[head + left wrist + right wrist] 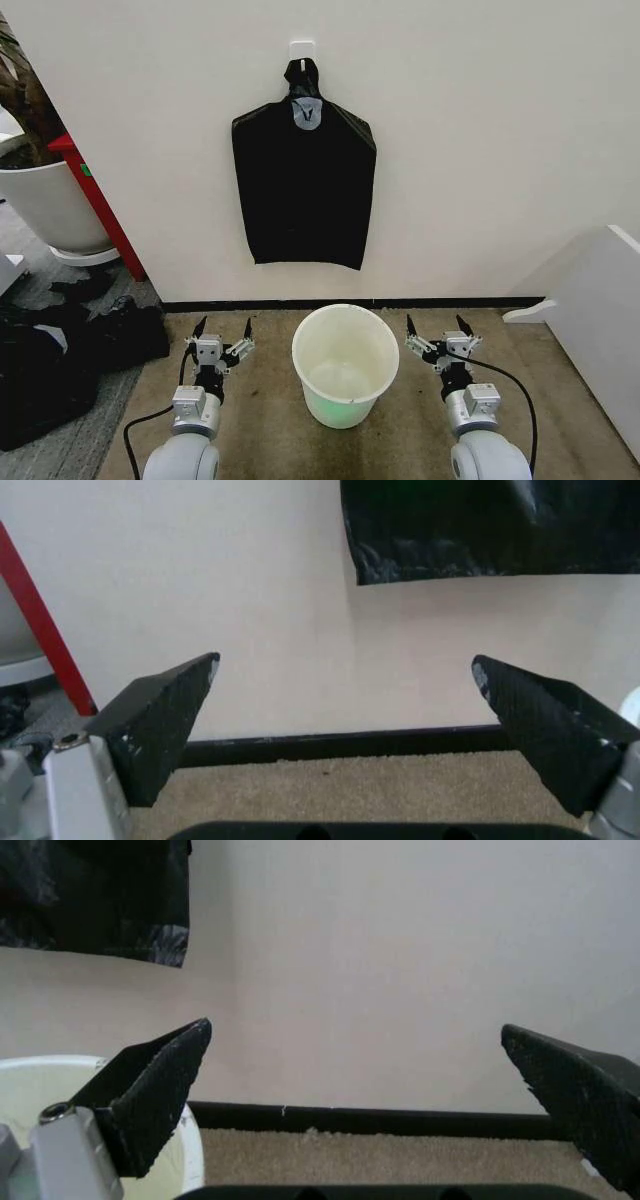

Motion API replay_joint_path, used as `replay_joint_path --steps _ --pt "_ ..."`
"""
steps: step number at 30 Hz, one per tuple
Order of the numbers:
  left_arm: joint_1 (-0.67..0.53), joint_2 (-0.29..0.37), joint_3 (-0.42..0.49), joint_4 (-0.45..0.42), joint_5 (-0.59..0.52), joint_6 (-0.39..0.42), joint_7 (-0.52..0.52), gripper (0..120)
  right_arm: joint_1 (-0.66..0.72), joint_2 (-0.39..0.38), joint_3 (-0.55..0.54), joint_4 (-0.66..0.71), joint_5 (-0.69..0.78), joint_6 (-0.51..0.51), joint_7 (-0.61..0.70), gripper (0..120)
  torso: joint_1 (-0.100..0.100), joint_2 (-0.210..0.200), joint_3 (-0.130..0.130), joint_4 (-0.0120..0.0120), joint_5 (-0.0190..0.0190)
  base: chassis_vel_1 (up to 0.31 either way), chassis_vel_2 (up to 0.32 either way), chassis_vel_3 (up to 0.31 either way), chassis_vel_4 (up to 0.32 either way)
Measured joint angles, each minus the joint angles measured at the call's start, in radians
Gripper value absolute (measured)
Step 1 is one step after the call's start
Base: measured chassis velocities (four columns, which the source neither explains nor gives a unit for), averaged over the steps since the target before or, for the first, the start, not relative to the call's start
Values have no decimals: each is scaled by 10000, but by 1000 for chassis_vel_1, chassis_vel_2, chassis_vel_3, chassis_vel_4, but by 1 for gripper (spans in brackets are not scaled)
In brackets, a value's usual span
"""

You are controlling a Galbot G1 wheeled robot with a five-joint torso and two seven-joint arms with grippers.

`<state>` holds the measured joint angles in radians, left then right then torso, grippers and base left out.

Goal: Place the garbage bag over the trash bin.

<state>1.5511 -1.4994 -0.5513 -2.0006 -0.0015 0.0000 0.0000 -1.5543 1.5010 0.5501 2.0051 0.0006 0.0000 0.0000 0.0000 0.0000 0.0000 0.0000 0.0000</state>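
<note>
Hanging flat against the wall from a white hook (301, 47), the bag (304, 185) sits well above the floor, its knotted top looped over the hook so the black sheet drapes straight down and its lower corners stay free to be taken. Directly below it, on the carpet (260, 420) and close to the wall, stands the bin (345, 365), upright with its empty mouth facing up, which suits a bag drawn down over its rim. The left pincer (223, 326) waits low beside the bin on one flank and the right pincer (439, 323) on the other, both pointing toward the wall; this even flanking looks like a ready stance for a two-armed job, since a floppy bag probably needs a hold on each side to spread it. Each pincer is spread wide and holds nothing: the left wrist view shows its dark fingers (165, 720) far apart with the bag's lower edge above, and the right wrist view shows the same gap, with the bin's rim just beside one finger. Nothing of the task seems done yet; the bag is untouched. A large plant pot (45, 205) stands off to the left, well apart from the work.
</note>
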Motion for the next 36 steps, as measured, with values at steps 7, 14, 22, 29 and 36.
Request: replay_joint_path --steps 7,14,22,29,36 --pt "610 365 -681 -943 -793 164 -127 100 -1037 341 42 1592 292 171 -72 100 0 0 -1 1 -2 0 0 0 0" --pt "1509 905 -1681 -2361 -1980 437 -338 100 -2189 698 88 3330 632 356 -174 100 -1 2 -2 -3 -10 0 0 0 0" --pt "2473 1495 -2756 -3884 -3249 722 -556 100 -2937 1066 144 4897 1679 -331 -190 100 -1 2 -3 -2 -6 0 0 0 0" --pt "3387 2044 -3765 -5050 -4444 987 -763 100 -2965 1068 149 4981 1804 -417 -191 100 -2 1 -2 0 -1 0 0 0 0" --pt "3689 2228 -4101 -5090 -4839 1084 -838 100 -2057 -203 109 4707 3311 -1218 506 100 -1 1 0 0 1 0 0 0 0"
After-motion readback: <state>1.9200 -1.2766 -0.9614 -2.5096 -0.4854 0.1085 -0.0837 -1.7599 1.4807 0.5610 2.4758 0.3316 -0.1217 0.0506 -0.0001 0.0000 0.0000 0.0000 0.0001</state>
